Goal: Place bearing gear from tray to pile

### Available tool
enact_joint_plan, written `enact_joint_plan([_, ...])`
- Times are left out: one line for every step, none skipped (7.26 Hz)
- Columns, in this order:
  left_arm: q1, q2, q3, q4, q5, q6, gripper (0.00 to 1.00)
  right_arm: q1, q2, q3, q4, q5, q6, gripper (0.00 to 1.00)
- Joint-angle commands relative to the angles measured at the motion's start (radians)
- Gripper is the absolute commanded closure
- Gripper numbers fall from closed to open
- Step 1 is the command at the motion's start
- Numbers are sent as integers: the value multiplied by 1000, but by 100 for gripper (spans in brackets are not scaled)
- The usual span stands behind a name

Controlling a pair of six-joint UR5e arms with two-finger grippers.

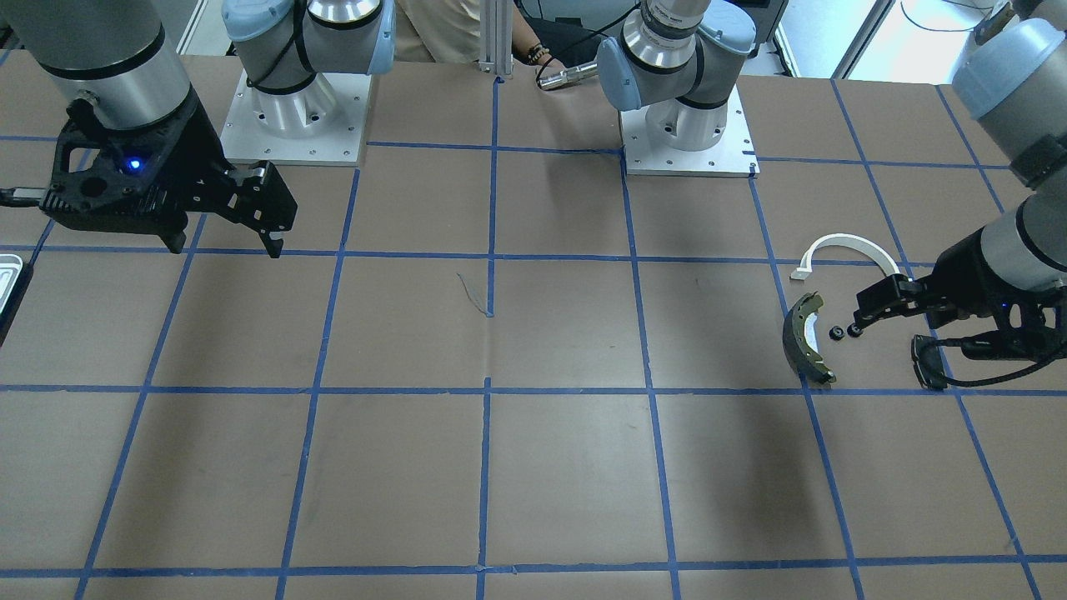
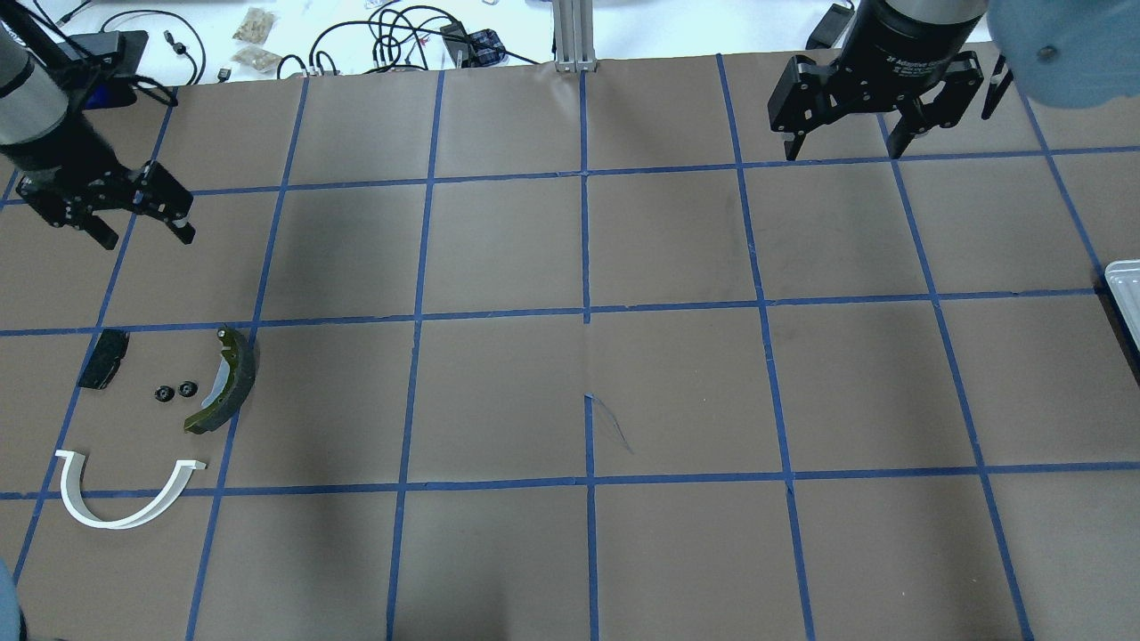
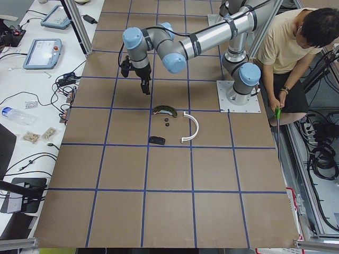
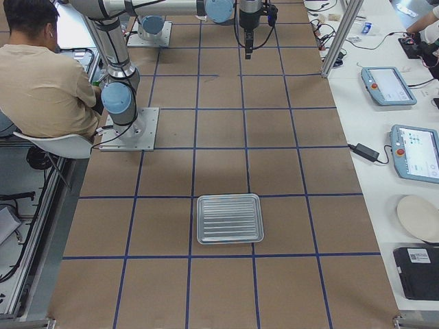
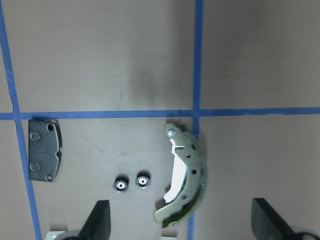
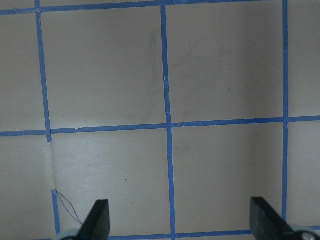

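Two small black bearing gears (image 2: 163, 393) (image 2: 187, 389) lie side by side in the pile, between the black oblong pad (image 2: 102, 359) and the grey-olive brake shoe (image 2: 227, 383). The white arch (image 2: 116, 507) lies nearer the robot. The left wrist view shows both gears (image 5: 120, 185) (image 5: 143, 181) below the camera. My left gripper (image 2: 145, 239) hangs open and empty above the table, just beyond the pile. My right gripper (image 2: 842, 150) is open and empty at the far right. The silver tray (image 4: 230, 218) has nothing in it; only its edge (image 2: 1124, 285) shows overhead.
The table is brown paper with a blue tape grid. The arm bases (image 1: 296, 117) (image 1: 688, 133) stand at the robot's edge. A seated person (image 3: 296, 47) is beside the table. Cables and tablets (image 4: 415, 151) lie along the far side bench.
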Motion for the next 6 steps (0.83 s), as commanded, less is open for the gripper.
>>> enact_joint_plan([-160,30,83,-88,4,-111,0,0,1,0,-2,2,0,0])
enact_joint_plan([-218,48,82,-88,-7,-129,0,-3,0,-1,0,0,0,0])
enact_joint_plan([-262,63,75,-87,-21,-141,0,-8,1,-3,0,0,-5,0])
enact_joint_plan([-302,70,53,-85,-18,-228,0,-8,1,-8,0,2,-5,0])
enact_joint_plan([-341,82,14,-79,-15,-324,0,-8,3,-8,0,0,-5,0])
enact_joint_plan([-352,111,-6,-76,-19,-337,0,-8,3,-8,0,0,-6,0])
